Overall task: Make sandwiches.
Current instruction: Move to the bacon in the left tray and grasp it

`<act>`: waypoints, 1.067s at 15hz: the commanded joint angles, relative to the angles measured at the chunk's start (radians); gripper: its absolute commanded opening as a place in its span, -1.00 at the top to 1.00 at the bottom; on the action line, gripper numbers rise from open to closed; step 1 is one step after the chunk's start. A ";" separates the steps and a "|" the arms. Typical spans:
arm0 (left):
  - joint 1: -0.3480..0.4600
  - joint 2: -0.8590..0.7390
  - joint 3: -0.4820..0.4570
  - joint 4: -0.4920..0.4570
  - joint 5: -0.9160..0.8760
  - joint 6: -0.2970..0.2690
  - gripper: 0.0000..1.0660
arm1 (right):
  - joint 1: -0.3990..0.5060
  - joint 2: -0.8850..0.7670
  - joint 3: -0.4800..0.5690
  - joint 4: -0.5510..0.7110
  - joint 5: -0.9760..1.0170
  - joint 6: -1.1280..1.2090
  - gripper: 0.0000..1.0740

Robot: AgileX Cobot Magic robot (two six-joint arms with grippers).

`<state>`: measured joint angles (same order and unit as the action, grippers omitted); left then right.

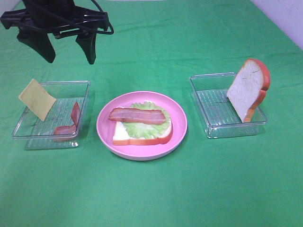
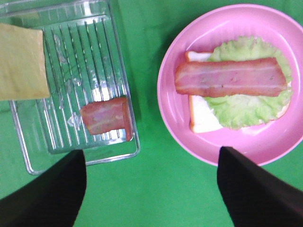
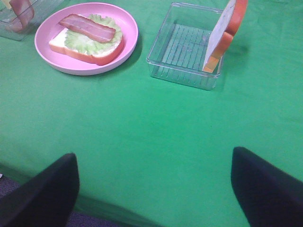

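Note:
On the pink plate lies a bread slice with lettuce and one bacon strip on top. A second bacon strip and the yellow cheese square lean in the left clear tray. The other bread slice leans on the right clear tray. My left gripper hangs open and empty above the left tray's far side. In the left wrist view the gripper is between tray and plate. My right gripper is open and empty, well short of the right tray.
A green cloth covers the table. The white wall edge shows at the far right corner. The table's near edge shows in the right wrist view.

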<state>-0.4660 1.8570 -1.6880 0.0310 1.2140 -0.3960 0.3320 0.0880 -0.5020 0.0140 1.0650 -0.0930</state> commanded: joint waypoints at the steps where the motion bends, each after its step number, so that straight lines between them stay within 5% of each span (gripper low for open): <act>1: -0.002 -0.035 0.089 0.009 0.059 -0.049 -0.36 | 0.000 -0.012 0.000 -0.002 -0.009 0.000 -0.49; 7: -0.002 -0.028 0.327 0.104 -0.042 -0.192 -0.36 | 0.000 -0.012 0.000 -0.002 -0.009 0.000 -0.49; 16: 0.056 0.054 0.343 0.041 -0.223 -0.172 -0.28 | 0.000 -0.012 0.000 -0.002 -0.009 0.001 -0.49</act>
<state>-0.4090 1.9090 -1.3480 0.0760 1.0030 -0.5640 0.3320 0.0880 -0.5020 0.0140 1.0650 -0.0930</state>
